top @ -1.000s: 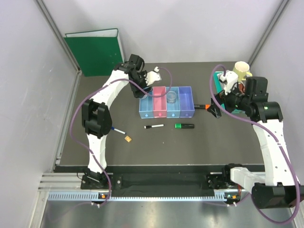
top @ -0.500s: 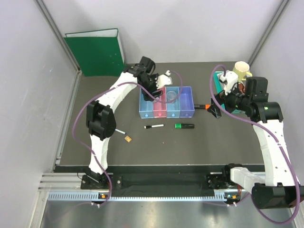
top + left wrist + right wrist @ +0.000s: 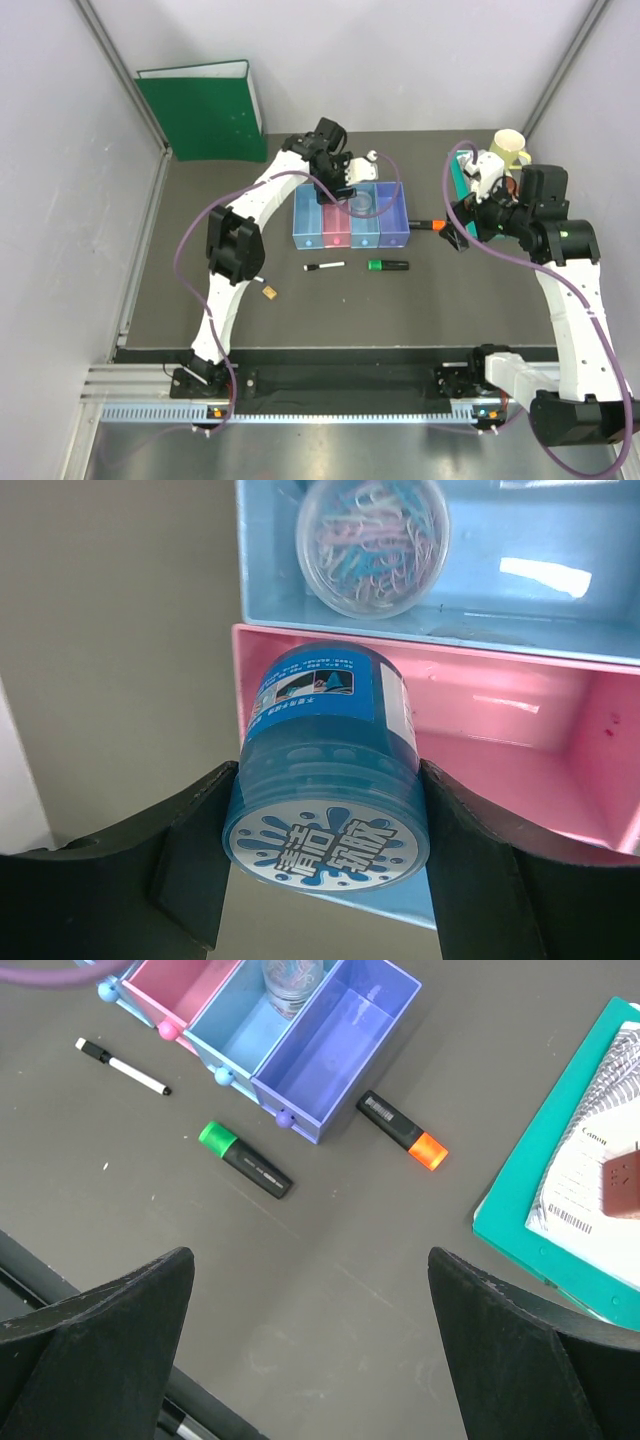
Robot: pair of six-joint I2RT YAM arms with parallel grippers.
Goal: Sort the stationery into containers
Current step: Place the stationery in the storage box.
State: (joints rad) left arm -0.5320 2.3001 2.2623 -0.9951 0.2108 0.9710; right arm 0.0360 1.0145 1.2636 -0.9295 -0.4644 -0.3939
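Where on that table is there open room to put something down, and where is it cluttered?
The widest bare table lies between the green marker and the near edge. Another open patch lies between the green binder and the bins. The purple bin is empty. It is crowded along the bins' front and right end, by the pen and orange marker.

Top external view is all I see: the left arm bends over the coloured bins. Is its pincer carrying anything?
Observer: Yes. The left wrist view shows the left pincer clamped on a small blue jar with a printed lid.
Operator: And that clear blob in the light blue bin?
Observer: A round clear jar full of pastel paper clips.
Operator: Is the right pincer busy?
Observer: No. Its wrist view shows it wide open with nothing between the fingers.
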